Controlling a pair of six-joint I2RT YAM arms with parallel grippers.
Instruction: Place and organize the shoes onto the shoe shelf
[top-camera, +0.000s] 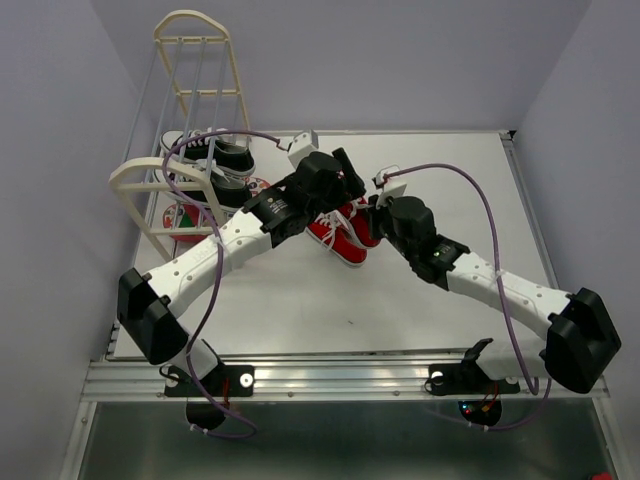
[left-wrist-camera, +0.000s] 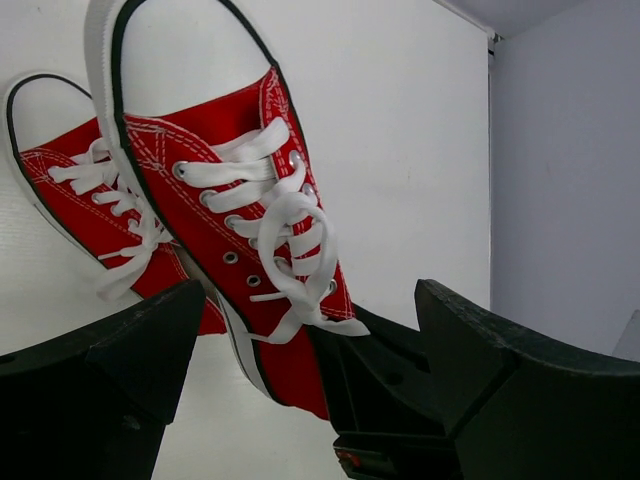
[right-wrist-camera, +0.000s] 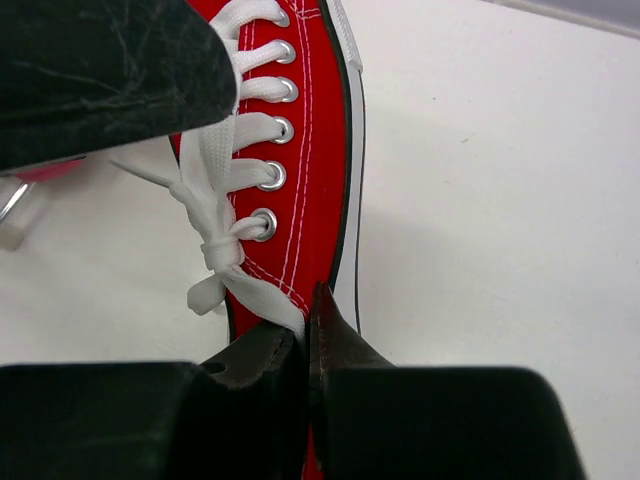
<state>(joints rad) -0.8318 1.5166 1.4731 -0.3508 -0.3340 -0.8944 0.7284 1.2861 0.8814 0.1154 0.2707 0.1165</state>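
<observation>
- Right claw (right-wrist-camera: 310, 345) is clamped on the heel collar of one red sneaker (right-wrist-camera: 300, 150). In the right wrist view its long axis runs from the claw to 12 o'clock.
- Left claw (left-wrist-camera: 310, 300) stands wide apart and holds nothing. The second sneaker (left-wrist-camera: 90, 200) lies at 9 o'clock of the held one.
- Seen from above, the shelf (top-camera: 135, 165) stands at 9–10 o'clock of the pair, with black sneakers (top-camera: 215, 155) already on a tier.
- The left arm is nearer the shelf and likely blocks that path; the bench (top-camera: 420, 290) lies open at 5 o'clock.
</observation>
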